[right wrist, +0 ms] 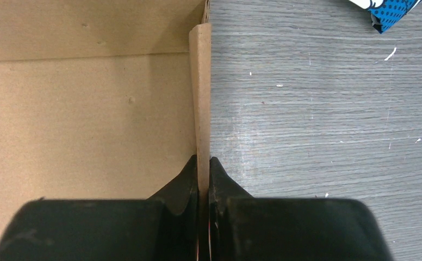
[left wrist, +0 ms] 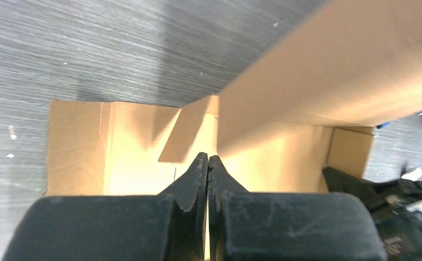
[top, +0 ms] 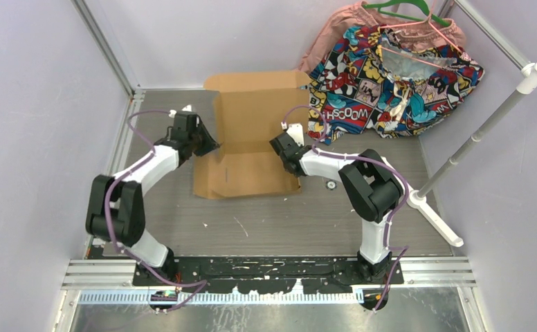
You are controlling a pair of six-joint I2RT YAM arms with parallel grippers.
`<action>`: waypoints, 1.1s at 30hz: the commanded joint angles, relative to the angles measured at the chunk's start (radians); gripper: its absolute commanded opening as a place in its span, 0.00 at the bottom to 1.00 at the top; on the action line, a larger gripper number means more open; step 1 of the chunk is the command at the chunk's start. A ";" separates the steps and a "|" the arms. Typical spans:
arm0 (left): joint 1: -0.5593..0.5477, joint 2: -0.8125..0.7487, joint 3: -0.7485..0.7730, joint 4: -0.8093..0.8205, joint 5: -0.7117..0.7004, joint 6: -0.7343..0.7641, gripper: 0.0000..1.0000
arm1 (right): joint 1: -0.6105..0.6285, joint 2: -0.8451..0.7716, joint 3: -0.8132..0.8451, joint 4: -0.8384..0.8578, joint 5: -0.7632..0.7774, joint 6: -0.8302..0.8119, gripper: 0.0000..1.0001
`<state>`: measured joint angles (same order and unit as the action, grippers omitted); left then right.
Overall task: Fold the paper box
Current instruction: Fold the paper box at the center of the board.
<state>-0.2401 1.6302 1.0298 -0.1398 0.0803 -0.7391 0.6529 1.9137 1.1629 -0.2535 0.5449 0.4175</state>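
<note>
Brown corrugated cardboard is the anchor of my screen, so I place everything from the paper box (top: 252,131). Under it lies the grey wood-grain table (top: 286,221), which carries the box at its middle, toward the far wall. The box is opened out and mostly flat, with a near panel, a wider far panel and a flap along its far edge.

Just beyond the box's far right corner is a heap of comic-print cloth (top: 390,76), touching or nearly touching the cardboard. A pink garment (top: 335,34) and a green hanger (top: 404,8) sit behind it. Well to the right of the box, a white pole stand (top: 473,138) leans across the table's edge.

The left arm (top: 124,200) reaches in to the box's left edge and the right arm (top: 369,187) to its right edge, about level with the crease between the panels.

On my left wrist feed the left fingers (left wrist: 200,174) are pressed together with nothing visible between them. They point over the box's inner face, where a side panel stands tilted up. The right fingers (right wrist: 190,174) pinch a thin strip of cardboard standing upright along the box's right edge, with bare table just beside it.
</note>
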 commanded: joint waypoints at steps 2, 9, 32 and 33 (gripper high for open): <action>0.004 -0.142 0.097 -0.160 -0.052 0.080 0.00 | -0.005 0.064 -0.026 -0.058 -0.049 0.006 0.01; 0.004 -0.333 0.025 -0.318 -0.072 0.078 0.00 | -0.008 0.069 -0.009 -0.066 -0.053 0.006 0.01; -0.138 -0.521 -0.331 -0.329 -0.159 -0.059 0.00 | -0.010 0.063 -0.014 -0.060 -0.054 0.014 0.01; -0.147 -0.502 -0.329 -0.317 -0.163 -0.062 0.00 | -0.010 0.061 -0.015 -0.060 -0.053 0.014 0.01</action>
<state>-0.3599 1.0851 0.6922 -0.5369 -0.0372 -0.7708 0.6460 1.9251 1.1801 -0.2584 0.5411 0.4175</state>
